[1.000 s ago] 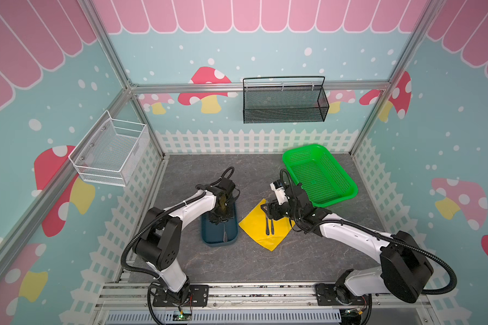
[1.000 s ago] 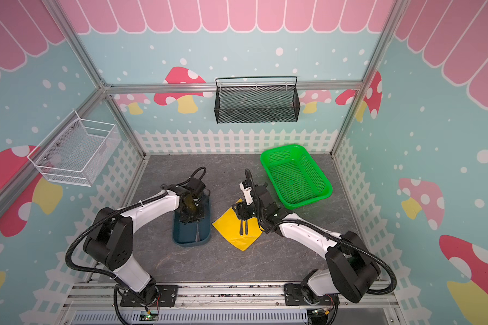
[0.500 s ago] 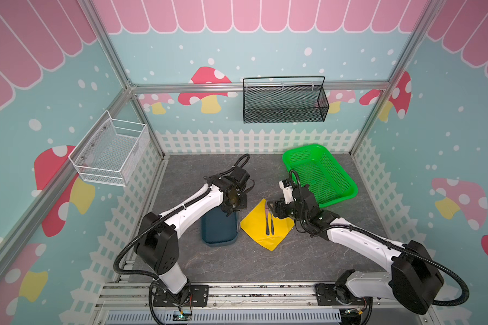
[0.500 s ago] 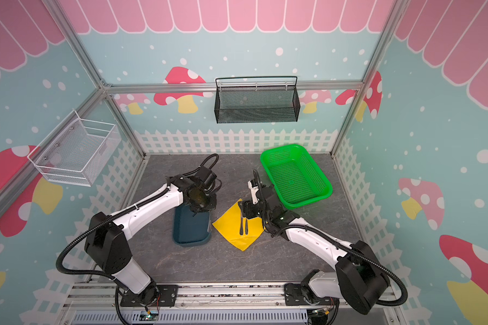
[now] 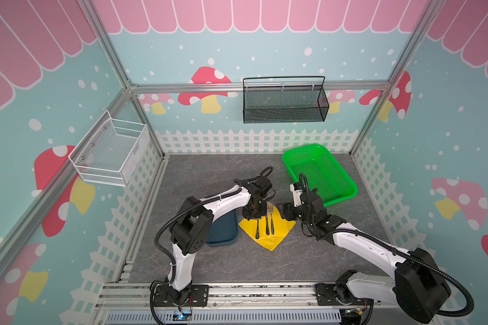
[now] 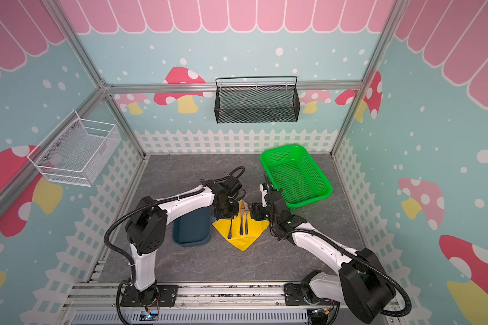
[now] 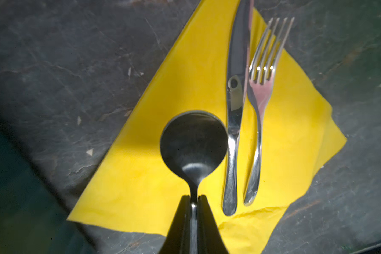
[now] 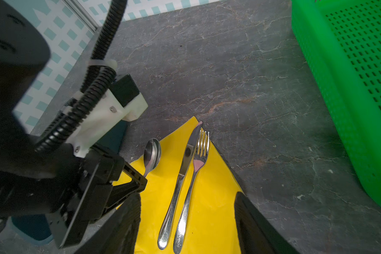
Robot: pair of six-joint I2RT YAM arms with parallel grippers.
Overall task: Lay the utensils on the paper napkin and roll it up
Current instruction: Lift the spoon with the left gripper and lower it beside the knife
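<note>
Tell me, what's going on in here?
Cutlery is being laid on a yellow napkin. The knife and fork already lie on it side by side. The left end effector is shut on the spoon at its neck, holding it beside the knife. The right end effector hangs open near them, holding nothing.

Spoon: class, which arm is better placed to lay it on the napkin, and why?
Left: the left gripper is shut on the spoon over the napkin; the right gripper is open and empty.
</note>
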